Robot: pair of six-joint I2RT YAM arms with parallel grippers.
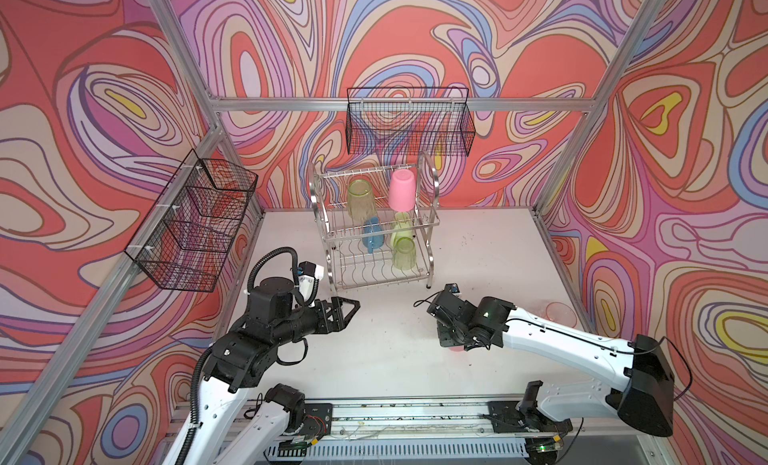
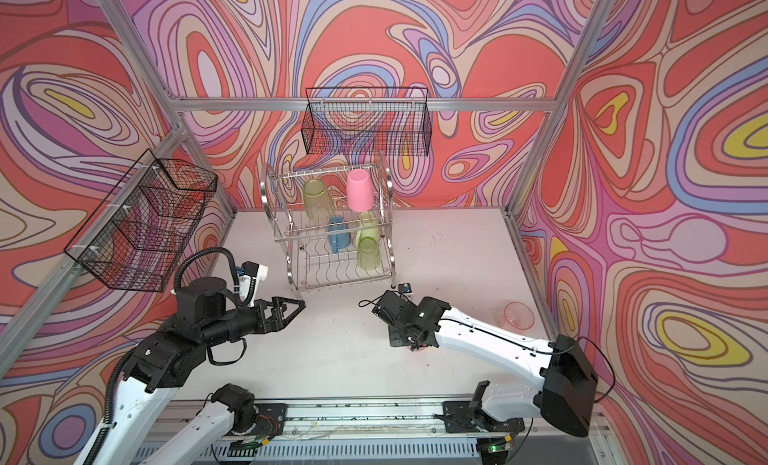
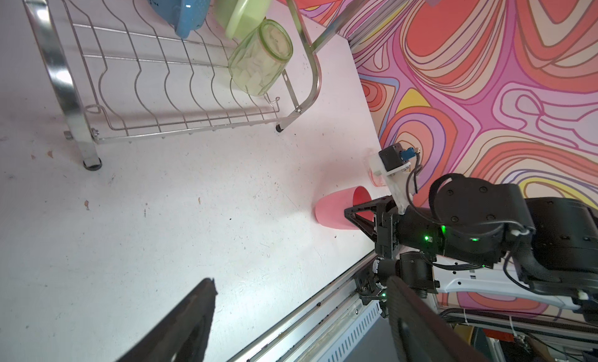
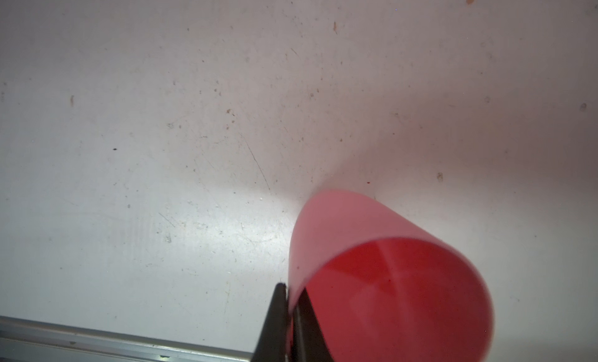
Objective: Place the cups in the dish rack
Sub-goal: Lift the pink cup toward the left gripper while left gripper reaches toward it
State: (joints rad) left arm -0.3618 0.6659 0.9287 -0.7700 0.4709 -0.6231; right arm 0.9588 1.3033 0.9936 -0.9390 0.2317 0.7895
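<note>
Pink opaque plastic tumbler [image 4: 349, 221] stands upright on the white table [image 4: 161, 117] in the right wrist view, your right gripper [image 4: 288, 290] clamped on its rim. In both top views, your left gripper [image 1: 352, 315] hangs spread and empty near the shiny silver two-tier wire dish rack [image 1: 316, 201].

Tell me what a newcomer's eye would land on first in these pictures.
First comes the loud swirling wallpaper on every wall. Next is the silver dish rack at the back of the table, with an upturned pink tumbler on its upper tier. Near the front, the right gripper pinches the rim of a second pink tumbler standing upright.
</note>
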